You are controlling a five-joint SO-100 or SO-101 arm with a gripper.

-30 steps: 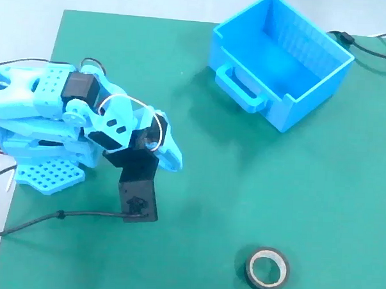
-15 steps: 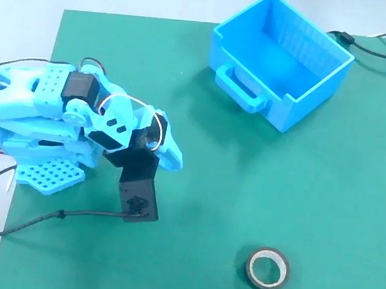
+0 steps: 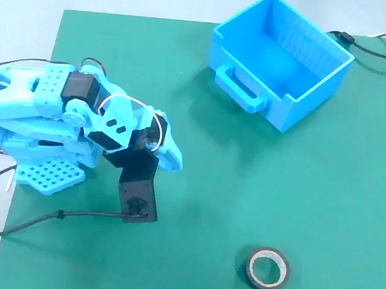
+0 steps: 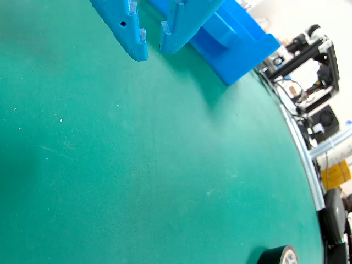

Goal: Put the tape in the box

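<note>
Tape lies flat on the green surface, hole up, at the near edge of the fixed view, right of centre. Nothing touches it. Gripper hangs folded at the left of the fixed view, empty, fingers nearly together with a narrow gap between the tips. From the gripper the tape lies well apart, to the near right; in the wrist view only its edge shows at the bottom. Box sits far right, open side up, handle facing the arm.
</note>
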